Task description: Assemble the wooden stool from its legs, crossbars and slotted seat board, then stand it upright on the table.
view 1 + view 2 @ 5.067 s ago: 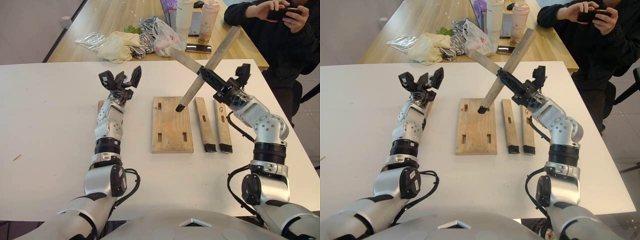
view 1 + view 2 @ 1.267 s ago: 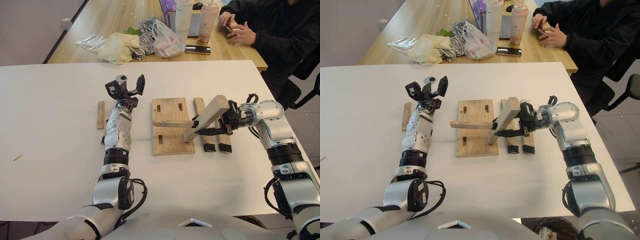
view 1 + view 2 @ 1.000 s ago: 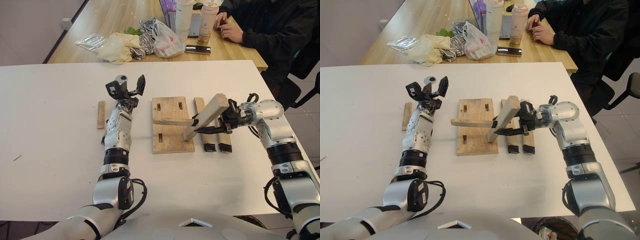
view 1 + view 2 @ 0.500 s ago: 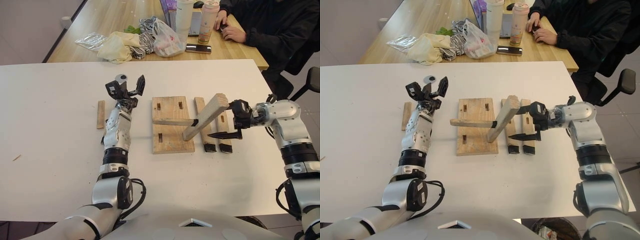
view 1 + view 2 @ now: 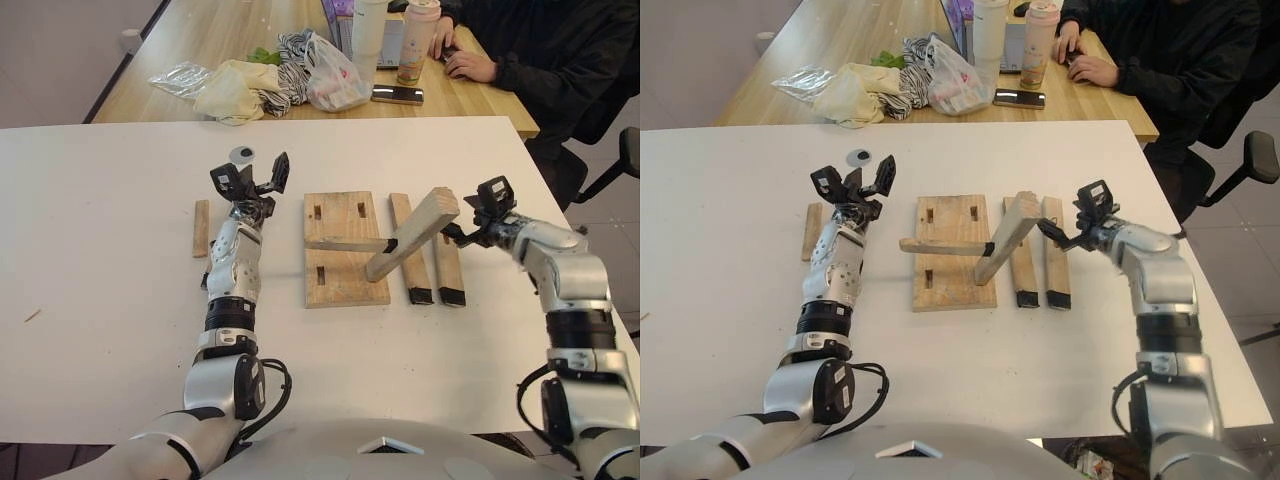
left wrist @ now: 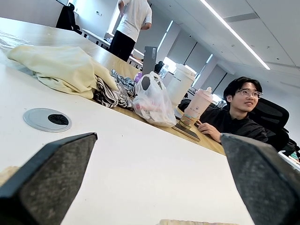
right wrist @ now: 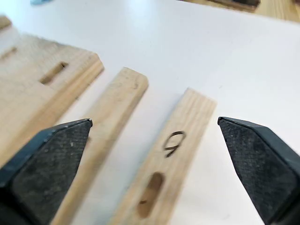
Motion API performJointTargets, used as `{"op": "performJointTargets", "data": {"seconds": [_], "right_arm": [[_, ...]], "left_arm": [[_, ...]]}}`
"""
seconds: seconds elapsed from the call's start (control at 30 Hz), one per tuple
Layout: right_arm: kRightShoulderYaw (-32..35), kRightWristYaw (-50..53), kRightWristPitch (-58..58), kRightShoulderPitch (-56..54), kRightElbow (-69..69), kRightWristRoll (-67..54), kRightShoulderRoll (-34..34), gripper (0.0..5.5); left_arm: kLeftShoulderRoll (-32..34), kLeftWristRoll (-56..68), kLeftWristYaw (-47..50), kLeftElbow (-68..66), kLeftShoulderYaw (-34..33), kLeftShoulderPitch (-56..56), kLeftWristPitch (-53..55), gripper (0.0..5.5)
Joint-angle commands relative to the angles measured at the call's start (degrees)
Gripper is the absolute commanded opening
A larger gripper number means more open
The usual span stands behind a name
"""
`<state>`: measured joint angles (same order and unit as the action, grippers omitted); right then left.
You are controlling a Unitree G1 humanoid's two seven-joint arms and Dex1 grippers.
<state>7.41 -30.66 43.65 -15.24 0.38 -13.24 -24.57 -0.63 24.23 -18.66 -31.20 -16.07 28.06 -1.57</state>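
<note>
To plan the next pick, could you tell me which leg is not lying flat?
The tilted leg on the seat board; the other two lie flat.

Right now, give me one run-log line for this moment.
right gripper: open, beside leg-crossbar piece | leg-crossbar piece: leaning on seat board | left gripper: open, beside seat board | assembly: unfinished

Board [image 5: 335, 285] flat, mid tabletop [image 5: 100, 200]. Leaning leg [image 5: 415, 232] stands on board's right part. Two flat legs [image 5: 449, 275] just right of board. Crossbar [image 5: 201, 228] on tabletop, left of board.

seat board [image 5: 345, 285]: rough bare wood | table [image 5: 100, 260]: smooth matt white
</note>
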Motion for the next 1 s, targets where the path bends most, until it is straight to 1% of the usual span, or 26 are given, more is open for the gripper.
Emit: {"op": "performJointTargets", "data": {"seconds": [0.03,0.27,0.57,0.63,0.8,0.9,1.0], "right_arm": [[1.9,6.1,8.2,2.9,-7.1,-0.9,2.5,4.93],[0.5,10.3,12.4,4.8,-9.6,-0.9,4.3,4.93],[-2.8,11.8,12.5,6.6,-6.4,1.6,2.1,3.54],[-3.0,11.7,12.5,6.9,-6.1,1.7,1.8,3.12],[-4.3,11.0,12.4,7.1,-5.9,2.7,0.4,2.3],[-4.5,10.7,12.4,6.6,-5.8,3.1,-0.3,2.02],[-3.5,10.9,12.3,5.2,-5.3,3.1,-0.7,2.02]], "left_arm": [[0.7,-0.1,0.3,-0.5,-0.1,0.1,0.4,4.83],[0.8,-0.1,0.2,-0.4,0.1,0.1,0.8,4.83],[1.0,-0.4,0.2,-0.4,0.4,0.1,1.5,4.83],[1.0,-0.4,0.2,-0.2,0.4,-0.2,1.6,4.83],[0.9,-0.5,0.5,-0.1,0.3,-0.2,1.5,4.83],[0.8,-0.6,0.4,-0.1,0.4,-0.1,1.3,4.83],[1.0,-0.5,0.6,-0.1,0.1,0.1,1.2,4.83]]}}
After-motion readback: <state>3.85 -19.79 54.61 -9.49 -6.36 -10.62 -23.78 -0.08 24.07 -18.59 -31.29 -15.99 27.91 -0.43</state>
